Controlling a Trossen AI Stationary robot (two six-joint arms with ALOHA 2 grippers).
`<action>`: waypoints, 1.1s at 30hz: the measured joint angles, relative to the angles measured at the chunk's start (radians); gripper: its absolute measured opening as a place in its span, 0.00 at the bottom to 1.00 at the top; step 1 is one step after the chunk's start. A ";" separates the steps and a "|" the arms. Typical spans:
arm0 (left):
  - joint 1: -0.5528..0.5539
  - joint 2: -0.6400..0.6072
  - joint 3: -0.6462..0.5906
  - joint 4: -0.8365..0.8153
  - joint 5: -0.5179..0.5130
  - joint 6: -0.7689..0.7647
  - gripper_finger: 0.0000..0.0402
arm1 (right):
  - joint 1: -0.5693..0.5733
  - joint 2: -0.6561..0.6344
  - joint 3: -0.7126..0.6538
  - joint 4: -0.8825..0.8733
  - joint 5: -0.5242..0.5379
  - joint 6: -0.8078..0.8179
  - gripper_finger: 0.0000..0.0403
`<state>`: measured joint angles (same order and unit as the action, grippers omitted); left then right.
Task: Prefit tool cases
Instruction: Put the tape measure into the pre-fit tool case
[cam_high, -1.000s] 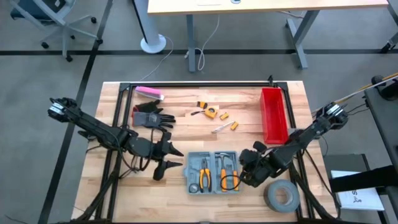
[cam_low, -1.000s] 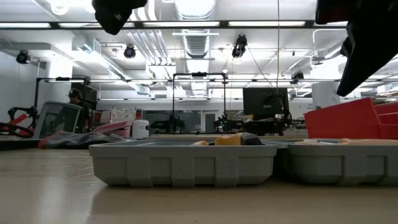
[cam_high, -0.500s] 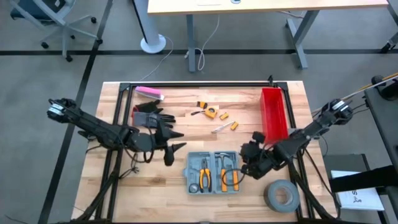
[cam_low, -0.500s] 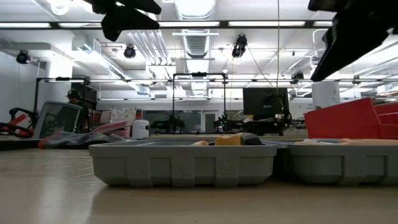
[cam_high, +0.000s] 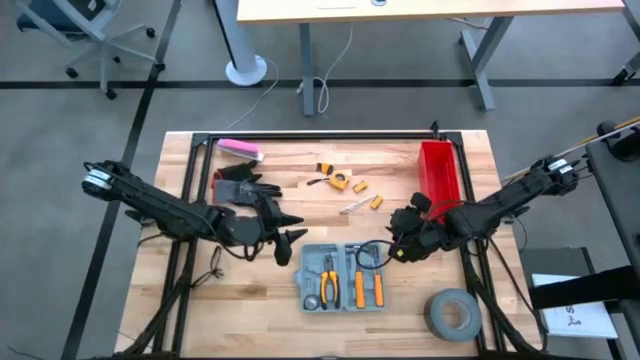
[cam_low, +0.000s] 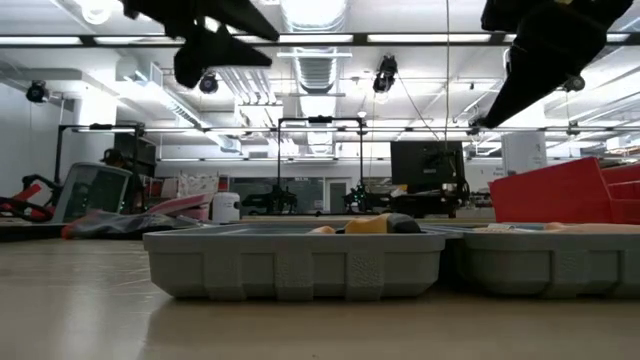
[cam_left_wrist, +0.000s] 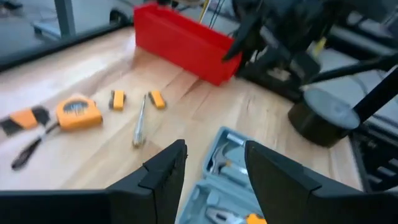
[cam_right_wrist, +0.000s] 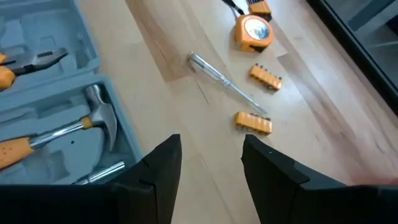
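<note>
The grey-blue tool case (cam_high: 343, 275) lies open on the table near its front edge, with pliers (cam_right_wrist: 31, 62), a hammer (cam_right_wrist: 81, 130) and orange-handled tools in its slots. My left gripper (cam_high: 293, 240) hovers open off the case's far left corner, above the table, and its wrist view shows the case (cam_left_wrist: 227, 180) beyond its fingers. My right gripper (cam_high: 398, 245) hovers open off the case's far right corner, over bare wood (cam_right_wrist: 208, 168). Seen from table height, both grippers hang well above the case (cam_low: 295, 262): left (cam_low: 215, 45), right (cam_low: 540, 50).
A red bin (cam_high: 440, 185) stands at the right. A grey tape roll (cam_high: 455, 312) sits at the near right. Beyond the case lie a screwdriver (cam_right_wrist: 227, 84), an orange tape measure (cam_right_wrist: 254, 31), two orange bit holders (cam_right_wrist: 266, 76), black gloves (cam_high: 245, 188) and a pink object (cam_high: 240, 149).
My right gripper has risen from the case's right edge and drawn back toward the far edge, off the case's far right corner. My left gripper has moved back toward the far edge and rolled about its own axis. The case has stayed in place.
</note>
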<state>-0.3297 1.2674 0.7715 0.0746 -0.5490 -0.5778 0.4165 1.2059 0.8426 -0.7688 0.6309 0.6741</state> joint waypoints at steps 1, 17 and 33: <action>0.000 0.015 0.000 0.003 0.000 -0.014 0.43 | 0.000 -0.005 -0.003 0.001 0.000 -0.012 0.36; -0.001 0.106 0.002 0.257 0.002 0.033 0.45 | -0.094 -0.019 -0.130 0.205 -0.113 -0.138 0.31; 0.002 0.106 0.002 0.250 0.012 -0.011 0.44 | -0.444 -0.016 -0.133 0.348 -0.486 -0.577 0.28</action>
<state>-0.3281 1.3735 0.7731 0.3244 -0.5373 -0.5884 -0.0272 1.1896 0.7097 -0.4207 0.1449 0.0969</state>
